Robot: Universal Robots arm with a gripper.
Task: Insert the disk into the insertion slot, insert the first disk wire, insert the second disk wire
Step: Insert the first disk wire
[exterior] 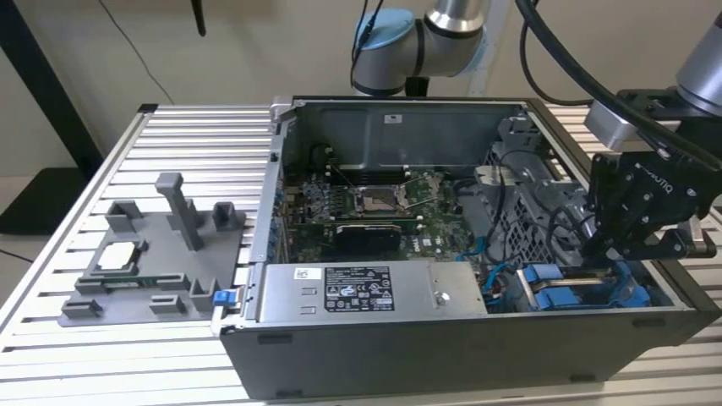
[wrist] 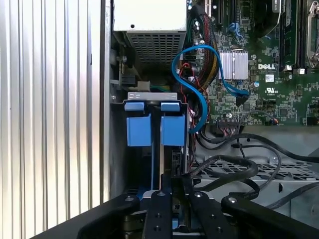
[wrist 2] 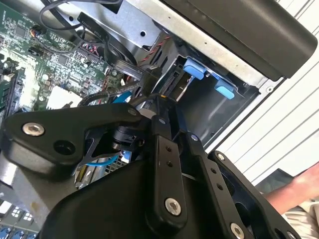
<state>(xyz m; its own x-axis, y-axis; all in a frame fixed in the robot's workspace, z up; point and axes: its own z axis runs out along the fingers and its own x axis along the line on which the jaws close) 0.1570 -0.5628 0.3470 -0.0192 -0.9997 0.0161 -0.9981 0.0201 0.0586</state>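
My black gripper (exterior: 600, 254) reaches into the open computer case at the exterior view's right, over the insertion slot (exterior: 530, 283) with its blue plastic tabs. The disk (wrist 2: 173, 83) stands in the slot, showing its dark connector edge; its blue carrier tabs (wrist: 149, 127) show in the first wrist view. In both wrist views the fingers stand close together at the gripper (wrist 2: 158, 103) tip, shut on the plug of a black disk wire (wrist 2: 107, 97) just above the disk's connector edge. That same black wire (wrist: 227, 169) curves away over the grey drive cage. A blue wire (wrist: 199, 74) loops to the motherboard.
A grey box with a black-and-white sticker (exterior: 361, 292) sits along the case's front wall. The processor socket (exterior: 378, 199) lies mid-board. A grey fixture (exterior: 147, 254) rests on the slatted table at the exterior view's left. A person's arm (wrist 2: 299, 191) shows beyond the case.
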